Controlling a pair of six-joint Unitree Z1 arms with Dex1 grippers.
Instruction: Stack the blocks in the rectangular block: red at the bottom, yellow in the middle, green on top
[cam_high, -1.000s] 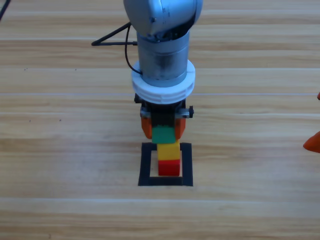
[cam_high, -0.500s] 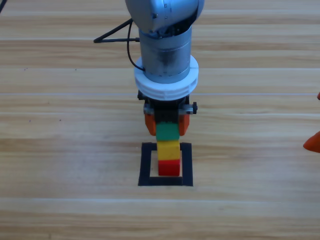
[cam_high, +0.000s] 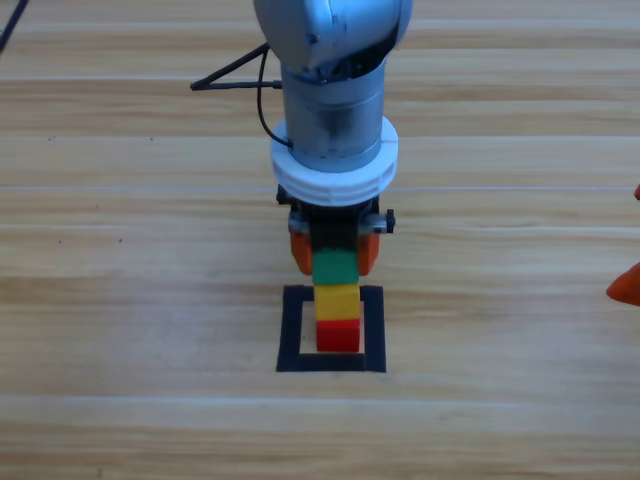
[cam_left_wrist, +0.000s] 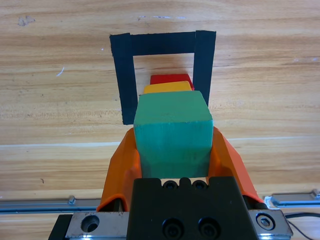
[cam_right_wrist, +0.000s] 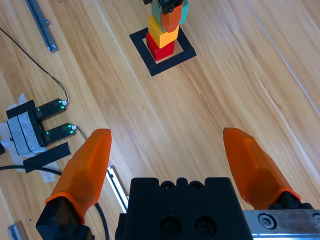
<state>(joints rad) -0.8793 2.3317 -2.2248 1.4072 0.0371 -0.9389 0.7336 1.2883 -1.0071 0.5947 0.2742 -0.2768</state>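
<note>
Left arm (cam_high: 330, 90): glossy silver-grey cylindrical links, thin black cable looping beside them. Left gripper (cam_left_wrist: 174, 155): two smooth orange jaws flanking black body with recessed screws, silver bar beneath. Right gripper (cam_right_wrist: 172, 160): tapered orange jaws, same black screw-studded body.

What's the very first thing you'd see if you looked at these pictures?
A little tower of three cubes stands inside the black tape square in the middle of the table: red at the bottom, yellow above it, green on top. The left gripper is shut on the green cube, coming down from the top. The right gripper waits open at the right edge.
</note>
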